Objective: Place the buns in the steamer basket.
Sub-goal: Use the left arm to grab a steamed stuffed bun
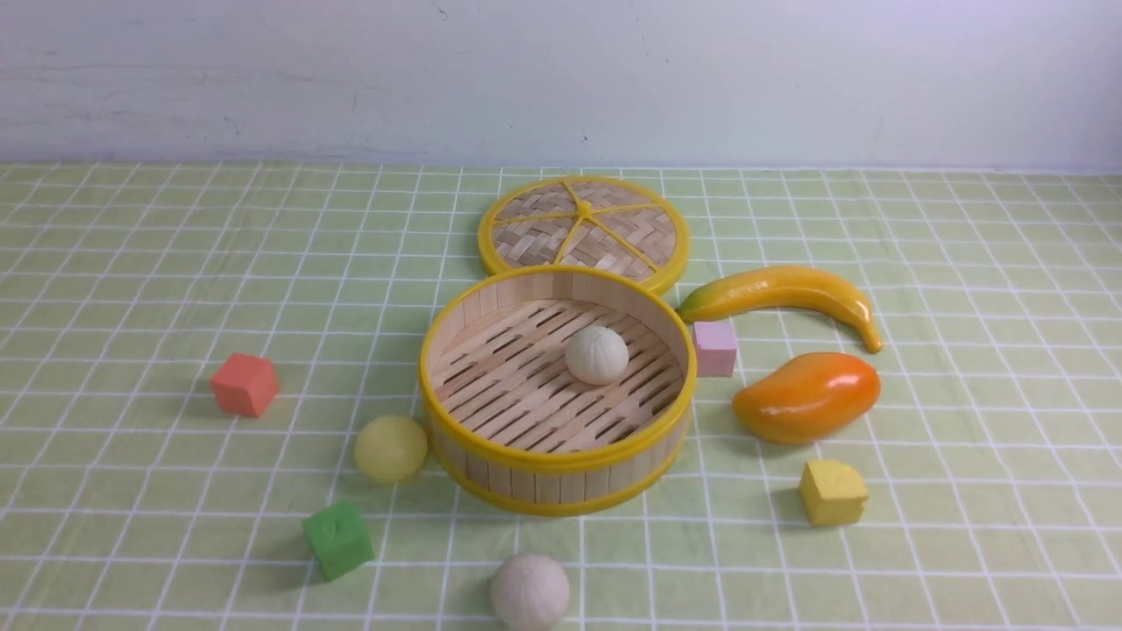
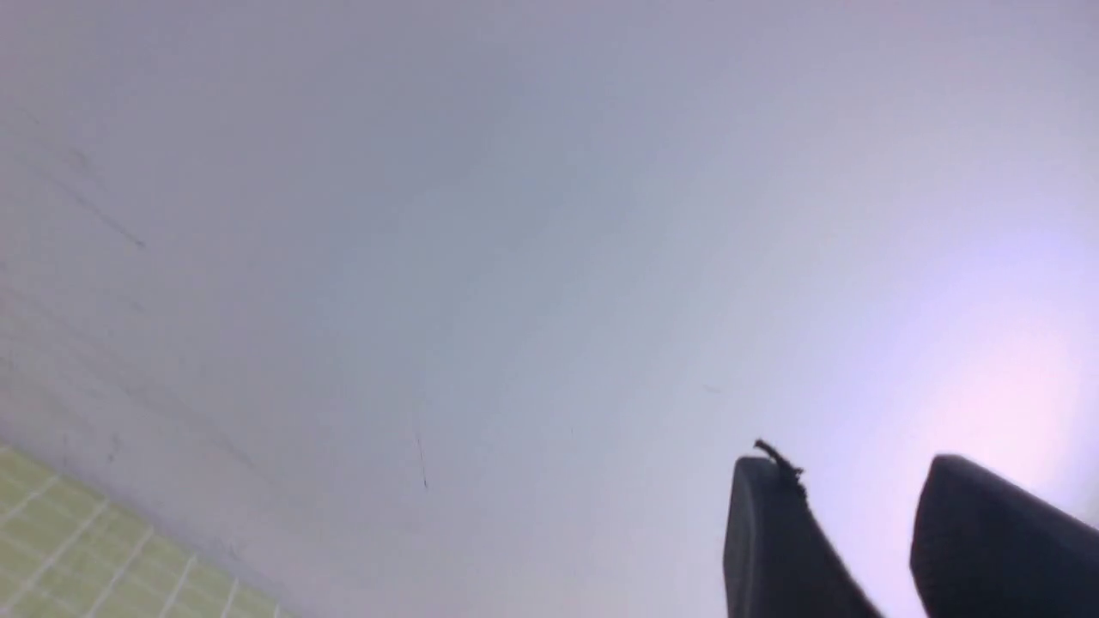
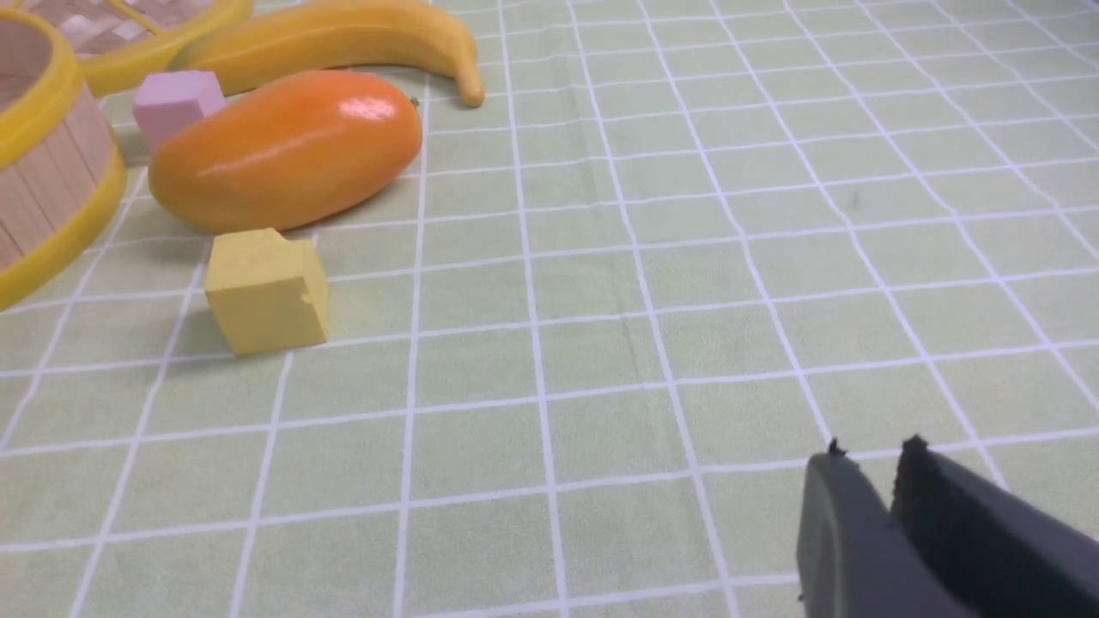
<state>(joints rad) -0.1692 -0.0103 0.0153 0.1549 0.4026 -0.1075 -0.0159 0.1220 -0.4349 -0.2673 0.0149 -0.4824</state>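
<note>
Now 1 bun (image 1: 597,355) sits in the steamer basket (image 1: 557,462); the yellow bun (image 1: 391,448) and another wait on the tabletop (image 1: 131,491). Both empty: left fingers (image 2: 773,532) parted, right fingers (image 3: 850,532) barely. Best to pinch gently and clear the rim.

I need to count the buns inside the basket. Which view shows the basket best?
The front view: the whole basket shows, floor included, with one bun in it. The right wrist view catches only part of its outer wall; the left wrist view shows none of it.
</note>
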